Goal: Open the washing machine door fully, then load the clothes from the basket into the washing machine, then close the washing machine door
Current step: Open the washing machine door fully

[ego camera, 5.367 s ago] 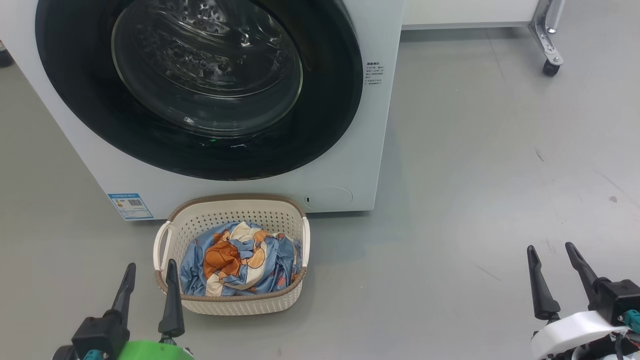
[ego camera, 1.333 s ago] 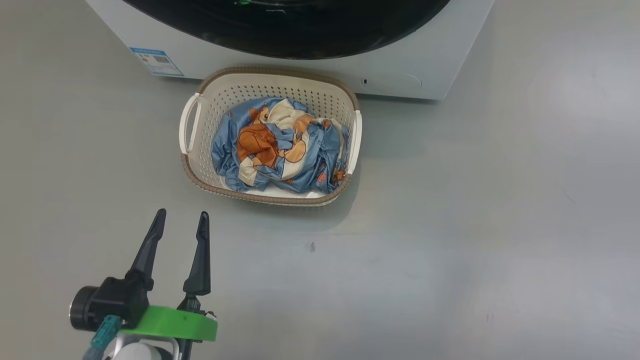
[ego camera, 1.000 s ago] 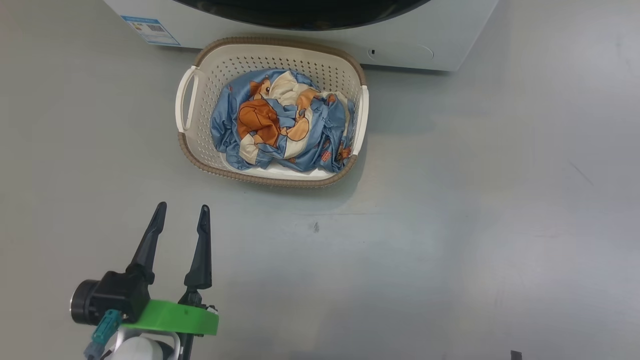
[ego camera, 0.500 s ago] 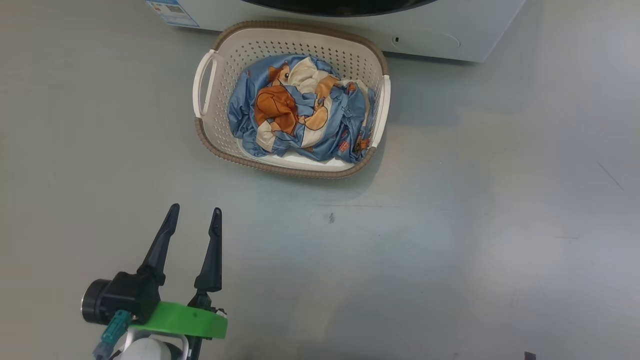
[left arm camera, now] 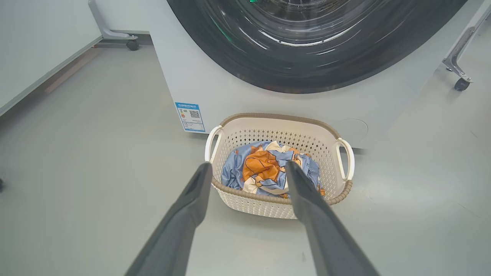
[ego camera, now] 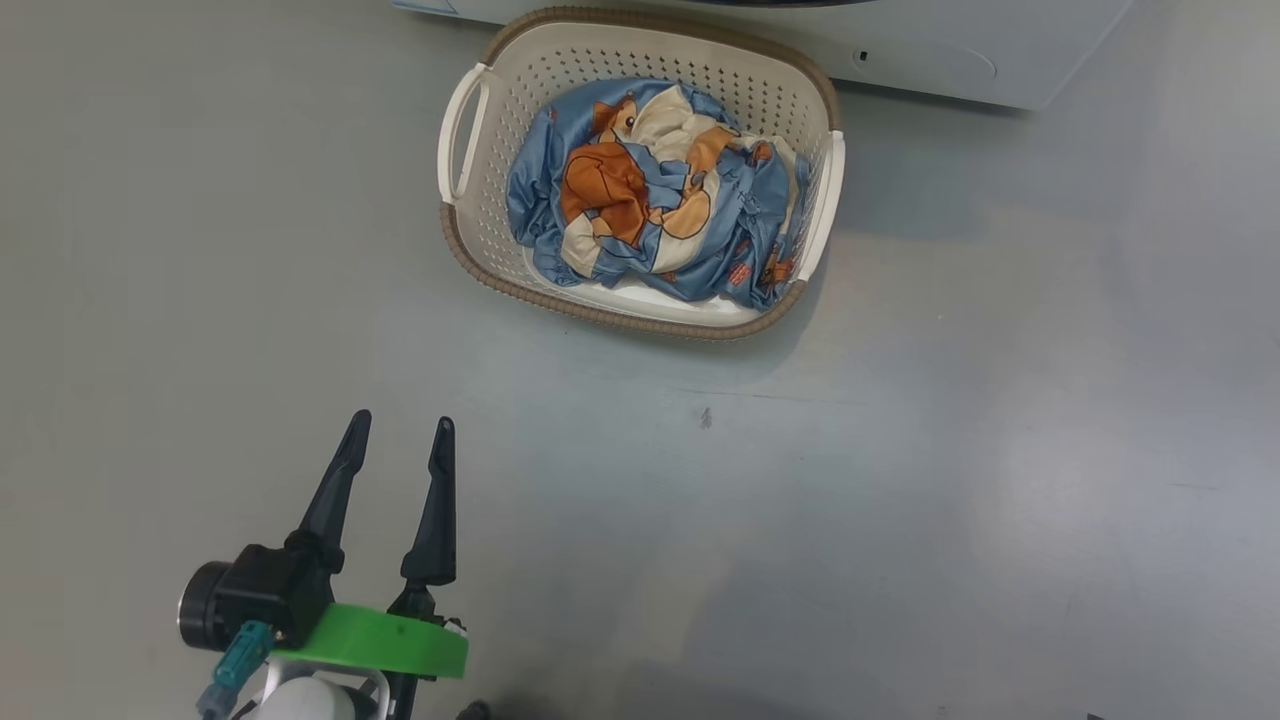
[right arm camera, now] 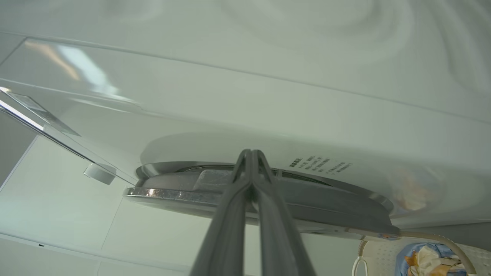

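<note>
Step in hand: opening the door (right arm camera: 314,207). Your right claw (right arm camera: 251,153) is closed on nothing, its tips at the door's rim, seen edge-on; I cannot tell if they touch. Hook behind the rim and pull along the door's arc. Your left claw (ego camera: 401,422) is spread wide above the floor (ego camera: 950,450), at 7 o'clock of the basket (ego camera: 640,322), which holds the clothes (ego camera: 660,190). Keep it clear.

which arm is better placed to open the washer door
Right. The right gripper, shut, has its tips at the edge of the washing machine door; the left gripper hangs open, short of the basket.
</note>
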Tool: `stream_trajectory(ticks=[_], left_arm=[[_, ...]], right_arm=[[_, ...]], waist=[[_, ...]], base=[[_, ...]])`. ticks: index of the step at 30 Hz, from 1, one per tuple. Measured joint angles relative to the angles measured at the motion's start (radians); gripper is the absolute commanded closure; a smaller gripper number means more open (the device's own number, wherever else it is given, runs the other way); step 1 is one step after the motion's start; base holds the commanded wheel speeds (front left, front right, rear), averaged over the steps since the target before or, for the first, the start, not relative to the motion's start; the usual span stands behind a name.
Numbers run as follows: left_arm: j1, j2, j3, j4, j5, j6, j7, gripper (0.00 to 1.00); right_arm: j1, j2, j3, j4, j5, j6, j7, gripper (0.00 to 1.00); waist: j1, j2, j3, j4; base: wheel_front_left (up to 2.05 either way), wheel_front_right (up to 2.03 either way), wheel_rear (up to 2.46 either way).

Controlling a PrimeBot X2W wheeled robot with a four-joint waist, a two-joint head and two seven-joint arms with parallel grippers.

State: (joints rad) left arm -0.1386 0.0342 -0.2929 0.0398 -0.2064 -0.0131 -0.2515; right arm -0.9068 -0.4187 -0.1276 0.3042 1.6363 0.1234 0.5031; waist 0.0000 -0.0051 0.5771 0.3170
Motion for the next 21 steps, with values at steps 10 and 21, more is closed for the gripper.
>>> stream_trajectory(ticks=[10,21], left_arm=[[-0.001,-0.001,-0.025,-0.003,-0.030,0.016,0.000,0.00],[-0.001,-0.001,-0.041,-0.010,-0.054,0.030,0.000,0.00]], right_arm=[[-0.047,0.012,0.042,0.009,-0.028,0.000,0.023,1.00],[-0.103,0.014,0.071,0.030,-0.043,0.000,0.038,1.00]], waist=[[0.0000,0.0000,0.017,0.037],[0.0000,0.0000,0.031,0.073]], base=[[0.00,0.00,0.00],[0.00,0.00,0.00]])
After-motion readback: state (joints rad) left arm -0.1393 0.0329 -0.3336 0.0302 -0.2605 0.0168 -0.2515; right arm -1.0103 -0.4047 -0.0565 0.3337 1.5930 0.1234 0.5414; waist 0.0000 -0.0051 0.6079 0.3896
